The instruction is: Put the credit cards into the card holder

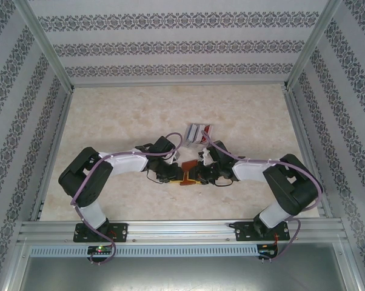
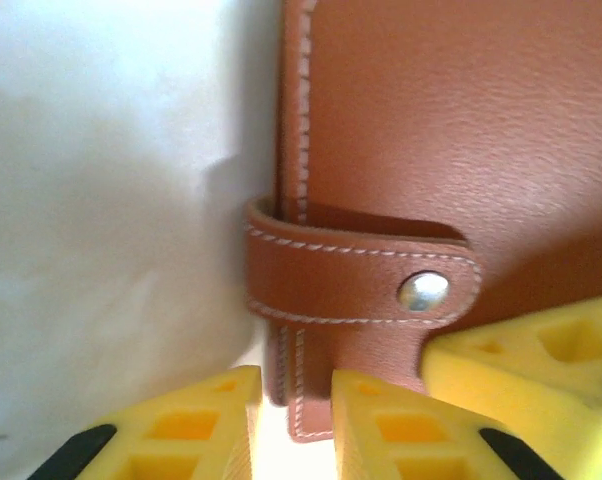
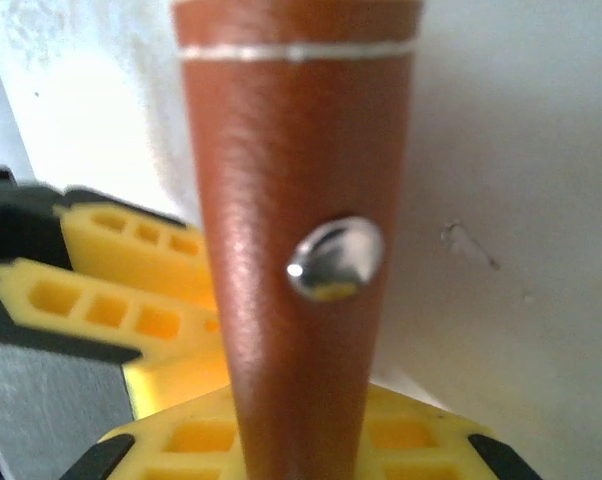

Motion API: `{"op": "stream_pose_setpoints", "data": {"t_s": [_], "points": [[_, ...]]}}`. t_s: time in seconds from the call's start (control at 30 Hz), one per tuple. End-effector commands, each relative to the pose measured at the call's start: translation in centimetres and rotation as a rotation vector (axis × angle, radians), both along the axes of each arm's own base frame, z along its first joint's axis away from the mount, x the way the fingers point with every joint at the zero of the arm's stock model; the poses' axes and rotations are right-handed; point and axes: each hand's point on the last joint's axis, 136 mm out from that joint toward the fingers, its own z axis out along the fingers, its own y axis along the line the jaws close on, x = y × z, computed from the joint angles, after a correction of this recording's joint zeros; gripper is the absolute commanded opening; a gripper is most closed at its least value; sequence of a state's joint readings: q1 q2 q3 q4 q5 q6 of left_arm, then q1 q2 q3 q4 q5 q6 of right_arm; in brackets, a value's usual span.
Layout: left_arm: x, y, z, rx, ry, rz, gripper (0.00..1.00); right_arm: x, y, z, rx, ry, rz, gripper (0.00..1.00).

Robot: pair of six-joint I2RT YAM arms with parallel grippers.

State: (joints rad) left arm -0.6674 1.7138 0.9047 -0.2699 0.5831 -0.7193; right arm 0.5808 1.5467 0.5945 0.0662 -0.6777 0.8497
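The reddish-brown card holder (image 1: 187, 176) is folded shut between both grippers at the table's middle. In the left wrist view its stitched cover (image 2: 451, 130) is close up, with the clasp tab (image 2: 361, 285) snapped across. My left gripper (image 2: 296, 380) has its yellow fingers (image 2: 186, 425) parted at the holder's lower edge. My right gripper (image 3: 301, 425) is partly open around the clasp tab (image 3: 296, 200), just below the silver snap (image 3: 333, 258). One right finger (image 2: 541, 365) shows beside the tab. The credit cards (image 1: 199, 132), grey, red and white, stand in a clear rack just behind the grippers.
Pale marbled table (image 1: 128, 115) with patterned walls on three sides and aluminium rails (image 1: 170, 229) along the near edge. Both arms (image 1: 116, 167) bend inward, meeting at the centre. Open tabletop lies to the far left and far right.
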Motion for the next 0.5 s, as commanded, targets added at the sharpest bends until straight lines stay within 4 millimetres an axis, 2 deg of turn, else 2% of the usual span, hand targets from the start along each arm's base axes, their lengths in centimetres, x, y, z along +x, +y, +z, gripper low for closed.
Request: {"op": "stream_pose_setpoints", "data": {"t_s": [0.0, 0.1, 0.17, 0.23, 0.3, 0.4, 0.47], "points": [[0.8, 1.9, 2.9, 0.052, -0.103, 0.009, 0.39, -0.1, -0.4, 2.1, -0.060, -0.152, 0.113, 0.20], [2.0, 4.3, 5.7, 0.065, -0.172, 0.050, 0.69, -0.5, -0.4, 4.0, -0.087, -0.304, 0.247, 0.17], [2.7, 5.7, 7.9, 0.057, -0.252, 0.068, 0.82, -0.8, -0.2, 5.3, -0.086, -0.380, 0.327, 0.17], [3.1, 5.6, 10.4, -0.018, -0.349, 0.048, 0.86, -1.2, 0.0, 6.7, -0.064, -0.447, 0.399, 0.19], [2.6, 4.4, 12.8, -0.115, -0.410, -0.020, 0.87, -1.6, 0.2, 8.1, -0.031, -0.531, 0.479, 0.19], [1.0, 1.8, 15.2, -0.306, -0.432, -0.159, 0.87, -3.4, 0.7, 10.5, 0.074, -0.646, 0.618, 0.20], [0.3, 1.0, 15.9, -0.360, -0.437, -0.219, 0.85, -4.2, 0.7, 11.8, 0.123, -0.712, 0.668, 0.18]]}}
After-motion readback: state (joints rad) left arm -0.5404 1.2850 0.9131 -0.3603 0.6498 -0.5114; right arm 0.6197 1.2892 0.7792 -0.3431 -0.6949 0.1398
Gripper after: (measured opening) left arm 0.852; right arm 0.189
